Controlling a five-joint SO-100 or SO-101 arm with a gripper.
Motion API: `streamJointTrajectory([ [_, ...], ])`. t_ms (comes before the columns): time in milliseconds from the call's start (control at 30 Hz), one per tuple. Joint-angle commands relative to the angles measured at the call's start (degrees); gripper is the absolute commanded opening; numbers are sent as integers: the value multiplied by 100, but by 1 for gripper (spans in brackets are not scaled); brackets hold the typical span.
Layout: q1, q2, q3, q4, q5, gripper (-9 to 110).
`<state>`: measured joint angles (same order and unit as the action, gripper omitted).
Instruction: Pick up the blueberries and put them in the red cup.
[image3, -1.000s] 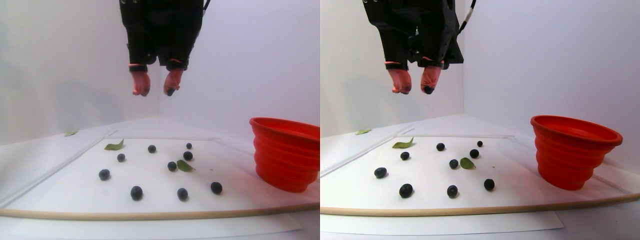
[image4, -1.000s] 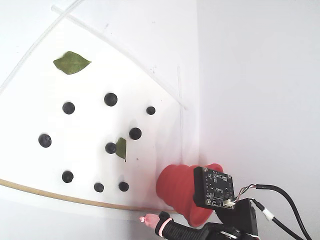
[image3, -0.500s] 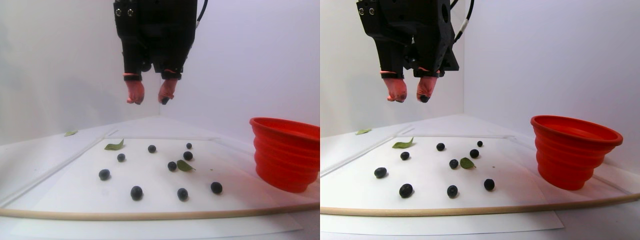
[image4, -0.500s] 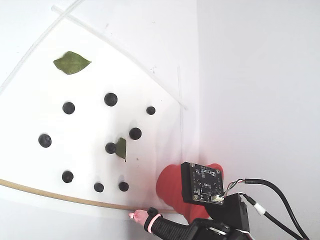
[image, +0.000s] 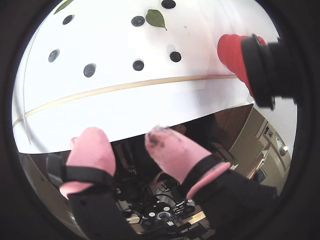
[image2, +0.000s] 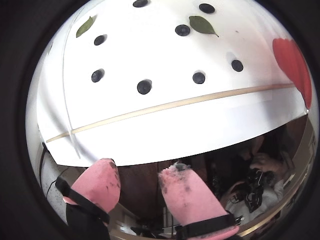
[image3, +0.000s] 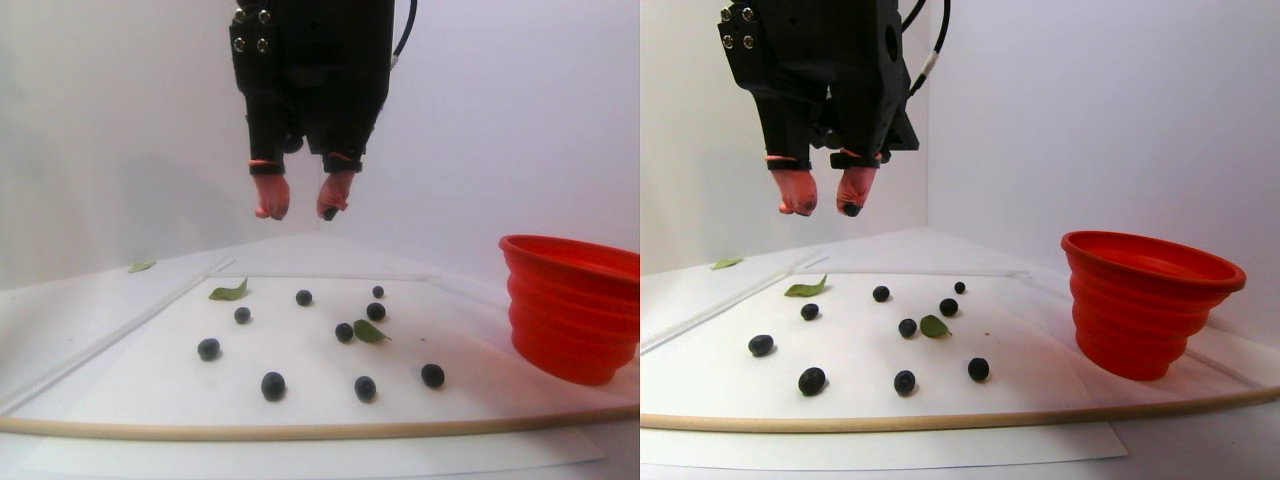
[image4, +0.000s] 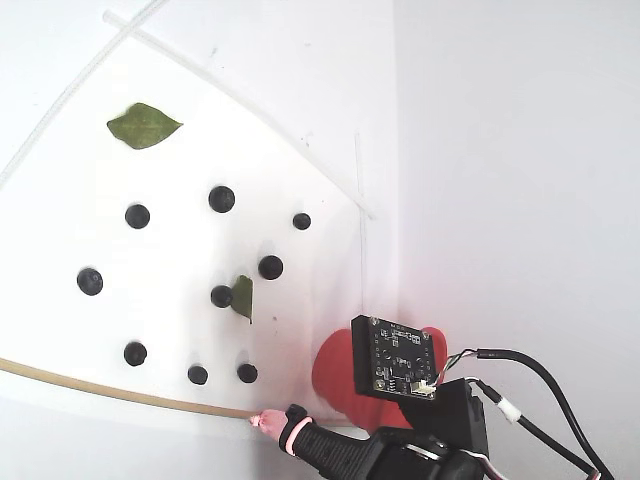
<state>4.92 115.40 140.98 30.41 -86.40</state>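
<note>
Several blueberries (image3: 272, 385) lie scattered on the white sheet; they show in both wrist views (image: 138, 65) (image2: 144, 86) and in the fixed view (image4: 221, 296). The red cup (image3: 570, 300) stands upright at the right of the sheet. It shows at the right edge of both wrist views (image: 232, 50) (image2: 292, 60) and is partly hidden by the arm in the fixed view (image4: 335, 375). My gripper (image3: 300, 210) hangs high above the berries, left of the cup. Its pink-tipped jaws stand apart with nothing between them (image: 125, 137) (image2: 141, 167).
Green leaves (image3: 229, 292) (image3: 368, 331) lie among the berries, another (image3: 141, 266) off the sheet at the back left. A thin wooden strip (image3: 300, 430) runs along the sheet's front edge. White walls close the back. A black camera (image: 265, 65) partly covers the cup.
</note>
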Motion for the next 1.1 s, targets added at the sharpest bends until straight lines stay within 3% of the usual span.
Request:
streamJointTrajectory([
  [0,-18,-9,-88,-123,0,16],
  [1067,26,-1011,-123,-984,-132,16],
])
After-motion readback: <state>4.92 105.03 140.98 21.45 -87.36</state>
